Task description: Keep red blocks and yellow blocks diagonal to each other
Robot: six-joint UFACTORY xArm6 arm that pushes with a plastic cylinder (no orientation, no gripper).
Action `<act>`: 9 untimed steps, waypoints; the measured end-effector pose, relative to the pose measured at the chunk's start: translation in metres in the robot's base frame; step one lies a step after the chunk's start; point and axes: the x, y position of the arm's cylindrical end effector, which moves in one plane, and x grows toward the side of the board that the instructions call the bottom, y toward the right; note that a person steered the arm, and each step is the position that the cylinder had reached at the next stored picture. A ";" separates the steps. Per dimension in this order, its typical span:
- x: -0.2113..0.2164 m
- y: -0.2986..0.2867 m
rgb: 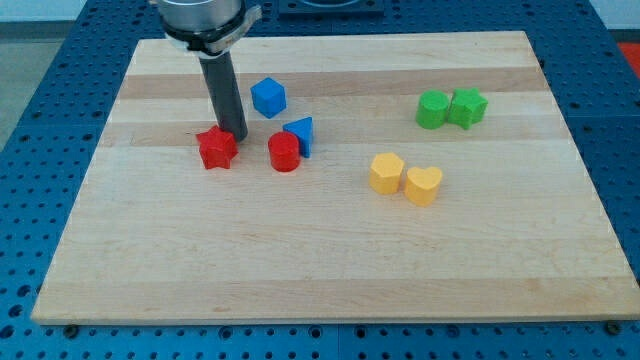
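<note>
My arm descends from the view's top; my tip (233,136) rests low, upright.

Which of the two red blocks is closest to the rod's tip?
The red star-shaped block, left of the red cylinder. My tip sits at its upper right edge.

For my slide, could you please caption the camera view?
My tip beside the red star block, the yellow blocks further right.

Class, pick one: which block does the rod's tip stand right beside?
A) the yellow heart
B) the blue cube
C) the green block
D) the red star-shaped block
D: my tip stands at the upper right edge of the red star-shaped block, closer than to the other options.
</note>
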 end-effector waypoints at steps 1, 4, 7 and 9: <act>-0.001 0.065; 0.020 0.070; 0.051 0.037; 0.112 0.156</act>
